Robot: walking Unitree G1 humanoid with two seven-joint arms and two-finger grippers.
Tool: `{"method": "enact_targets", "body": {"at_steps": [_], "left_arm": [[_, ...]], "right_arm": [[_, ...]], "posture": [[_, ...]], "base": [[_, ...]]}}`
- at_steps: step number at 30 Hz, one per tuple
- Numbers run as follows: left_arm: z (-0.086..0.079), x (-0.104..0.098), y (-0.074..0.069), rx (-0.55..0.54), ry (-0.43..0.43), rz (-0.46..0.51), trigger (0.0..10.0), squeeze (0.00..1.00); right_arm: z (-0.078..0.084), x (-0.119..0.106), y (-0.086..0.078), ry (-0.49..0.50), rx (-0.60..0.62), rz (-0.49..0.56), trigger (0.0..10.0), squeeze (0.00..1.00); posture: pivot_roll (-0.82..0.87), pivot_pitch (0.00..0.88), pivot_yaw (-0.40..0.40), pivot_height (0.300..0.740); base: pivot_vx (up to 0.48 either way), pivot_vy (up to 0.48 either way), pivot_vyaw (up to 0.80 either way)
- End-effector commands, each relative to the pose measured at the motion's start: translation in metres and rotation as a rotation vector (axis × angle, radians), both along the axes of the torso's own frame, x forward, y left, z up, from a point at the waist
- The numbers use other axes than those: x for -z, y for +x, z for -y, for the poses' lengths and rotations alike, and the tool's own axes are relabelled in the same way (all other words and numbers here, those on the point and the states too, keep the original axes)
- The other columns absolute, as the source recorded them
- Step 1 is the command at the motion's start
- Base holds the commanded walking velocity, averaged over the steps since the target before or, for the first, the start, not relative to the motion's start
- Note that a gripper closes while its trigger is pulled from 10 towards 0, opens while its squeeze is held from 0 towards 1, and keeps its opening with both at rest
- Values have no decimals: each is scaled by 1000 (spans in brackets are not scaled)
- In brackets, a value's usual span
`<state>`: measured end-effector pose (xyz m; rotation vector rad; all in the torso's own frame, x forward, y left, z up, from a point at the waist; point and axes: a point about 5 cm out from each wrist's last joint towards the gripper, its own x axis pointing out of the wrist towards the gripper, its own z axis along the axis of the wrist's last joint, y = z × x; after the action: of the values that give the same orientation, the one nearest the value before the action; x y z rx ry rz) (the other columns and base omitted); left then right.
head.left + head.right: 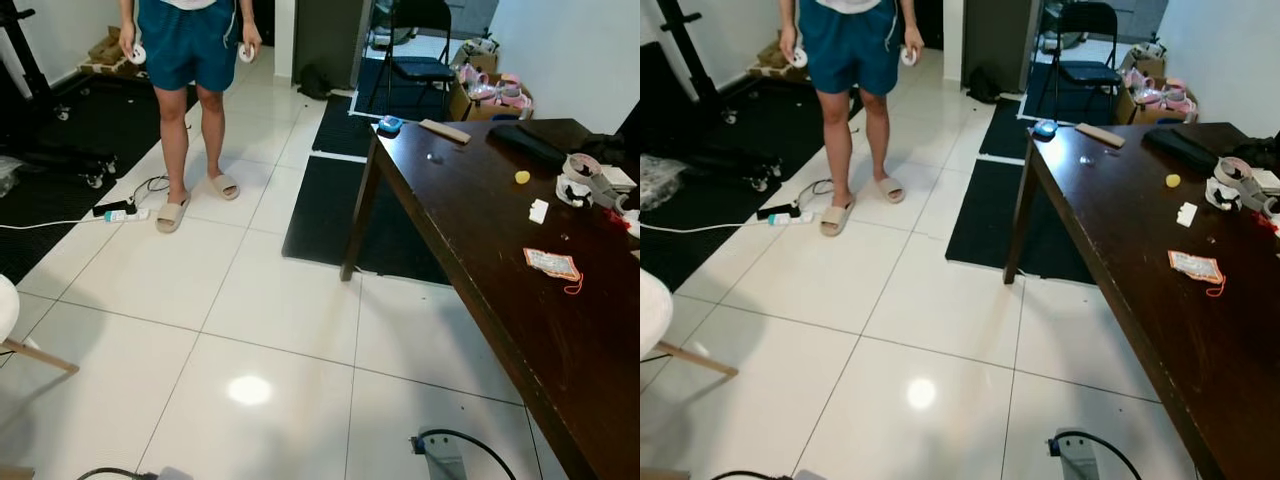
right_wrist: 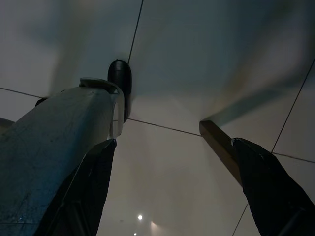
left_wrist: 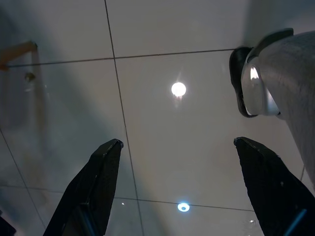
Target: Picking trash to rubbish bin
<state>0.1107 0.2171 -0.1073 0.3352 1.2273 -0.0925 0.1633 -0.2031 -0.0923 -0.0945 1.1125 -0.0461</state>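
A small red-and-white packet (image 1: 551,263) with an orange string lies flat on the dark wooden tabletop (image 1: 480,230), forward and to the right of both claws, with a white scrap (image 1: 538,210) and a small yellow piece (image 1: 522,177) beyond it on the same surface. Farther along the tabletop sit a roll of tape (image 1: 577,180), a black flat object (image 1: 527,140), a wooden strip (image 1: 445,131) and a blue item (image 1: 390,124) at the far corner. No rubbish bin can be made out.

The left claw (image 3: 177,147) hangs low over the white tiled floor (image 1: 250,300), its two black fingers (image 3: 98,182) spread wide and holding nothing; the robot's own grey leg and black foot (image 3: 246,83) stand just beside it. The right claw (image 2: 172,147) likewise hangs wide apart and empty above the tiles, a tabletop leg (image 2: 219,147) near it.

Well ahead of the left claw, a person (image 1: 190,60) in blue shorts and sandals stands holding white controllers (image 1: 136,54), a power strip (image 1: 120,212) by the feet. A black mat (image 1: 330,210) lies past the tabletop.
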Motion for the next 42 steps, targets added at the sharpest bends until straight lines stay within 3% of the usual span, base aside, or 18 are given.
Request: {"method": "enact_targets", "body": {"at_steps": [1, 8, 42], "left_arm": [[2, 3, -8, -14, -12, -29, 10000, 0], [4, 3, -9, -7, -25, -41, 10000, 0], [7, 6, -19, -19, -38, -65, 10000, 0]], "right_arm": [[2, 1, -5, -9, -6, -13, 10000, 0], [3, 2, -5, -20, -23, -17, 10000, 0], [7, 3, -11, -32, -42, -36, 10000, 0]], "posture": [[107, 53, -44, 740], [103, 52, -47, 740], [101, 82, -53, 740]], "base": [[0, 0, 0], [126, 0, 0], [343, 0, -47]]}}
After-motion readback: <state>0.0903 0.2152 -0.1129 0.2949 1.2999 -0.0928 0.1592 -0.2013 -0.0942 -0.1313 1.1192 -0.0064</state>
